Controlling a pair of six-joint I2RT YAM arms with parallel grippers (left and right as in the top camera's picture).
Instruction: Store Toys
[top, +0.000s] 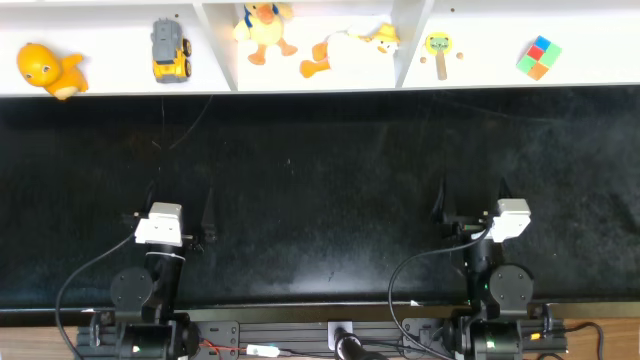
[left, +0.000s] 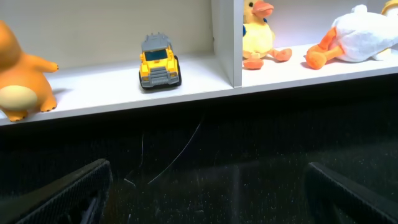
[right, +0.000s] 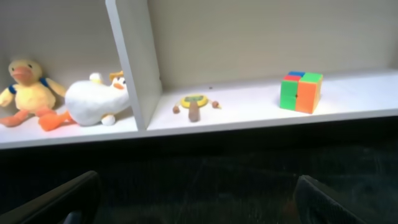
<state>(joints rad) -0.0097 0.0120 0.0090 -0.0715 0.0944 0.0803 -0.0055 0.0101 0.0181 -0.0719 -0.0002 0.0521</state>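
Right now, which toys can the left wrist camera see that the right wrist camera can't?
Left wrist view, not the right: the orange round toy and the yellow truck, both in the left cubby. Right wrist view, not the left: the little rattle drum and the colourful cube, in the right cubby. Both: the yellow duck plush and the white duck plush lying beside it in the middle cubby, plus the black table.

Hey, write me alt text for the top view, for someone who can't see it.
A white shelf holds six toys in three compartments: an orange toy and truck at left, a yellow duck and white duck in the middle, a rattle and cube at right. Over the black table, the left gripper and right gripper are open and empty.
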